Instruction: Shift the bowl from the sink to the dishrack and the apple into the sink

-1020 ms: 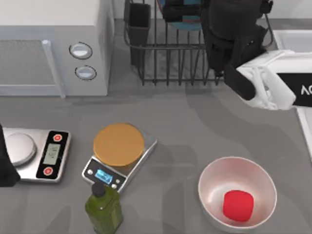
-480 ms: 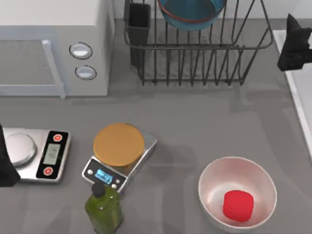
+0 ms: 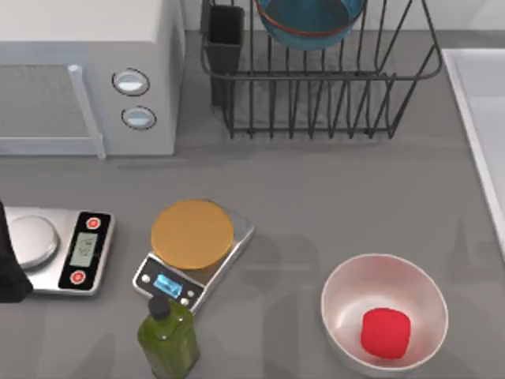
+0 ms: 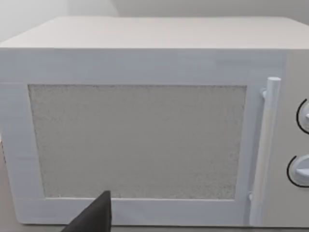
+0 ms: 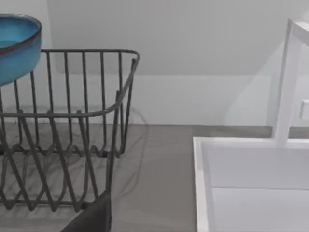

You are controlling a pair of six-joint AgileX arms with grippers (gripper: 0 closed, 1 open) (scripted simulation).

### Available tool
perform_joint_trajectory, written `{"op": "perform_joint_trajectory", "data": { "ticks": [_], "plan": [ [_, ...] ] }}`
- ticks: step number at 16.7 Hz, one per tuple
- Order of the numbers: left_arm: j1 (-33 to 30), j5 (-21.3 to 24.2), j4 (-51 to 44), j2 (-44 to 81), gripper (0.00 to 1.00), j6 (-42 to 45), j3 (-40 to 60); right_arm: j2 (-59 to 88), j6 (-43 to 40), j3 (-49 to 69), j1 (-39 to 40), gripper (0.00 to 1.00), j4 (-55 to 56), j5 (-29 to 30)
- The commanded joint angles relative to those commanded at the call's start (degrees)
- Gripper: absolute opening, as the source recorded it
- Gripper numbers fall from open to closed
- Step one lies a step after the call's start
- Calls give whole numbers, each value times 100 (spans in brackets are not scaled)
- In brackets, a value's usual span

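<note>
The teal-blue bowl (image 3: 308,20) with its orange-red rim rests in the black wire dishrack (image 3: 323,95) at the table's back; the right wrist view shows the bowl (image 5: 14,46) above the rack bars (image 5: 72,125). The red apple (image 3: 385,332) lies inside a pale glossy bowl (image 3: 347,288) at the front right. The white sink (image 3: 481,87) runs along the right edge, and its rim (image 5: 200,183) is close in the right wrist view. A dark part of my right gripper (image 5: 94,216) is near the rack's end. My left gripper (image 4: 94,217) faces the microwave, parked at the far left.
A white microwave (image 3: 79,71) fills the back left. Two kitchen scales (image 3: 59,249) (image 3: 193,253), one under a round wooden disc, and an olive-green bottle (image 3: 167,335) stand at the front left. A dark cutlery cup (image 3: 225,35) hangs on the rack. A white faucet (image 5: 287,82) rises by the sink.
My right arm has pulled away from over the dishrack to the right and left the top view. The bowl stays in the rack. The left arm has not moved.
</note>
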Motion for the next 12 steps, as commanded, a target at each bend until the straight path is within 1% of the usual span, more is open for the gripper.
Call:
{"op": "perform_joint_trajectory", "data": {
  "ticks": [3, 5, 12],
  "plan": [
    [0, 0, 0, 0, 100, 0, 0, -1017, -82, -462, -346, 100, -444, -124],
    [0, 0, 0, 0, 100, 0, 0, -1396, -129, -585, -483, 100, -612, -142],
    [0, 0, 0, 0, 100, 0, 0, -1533, -151, -617, -531, 100, -672, -141]
  ]
}}
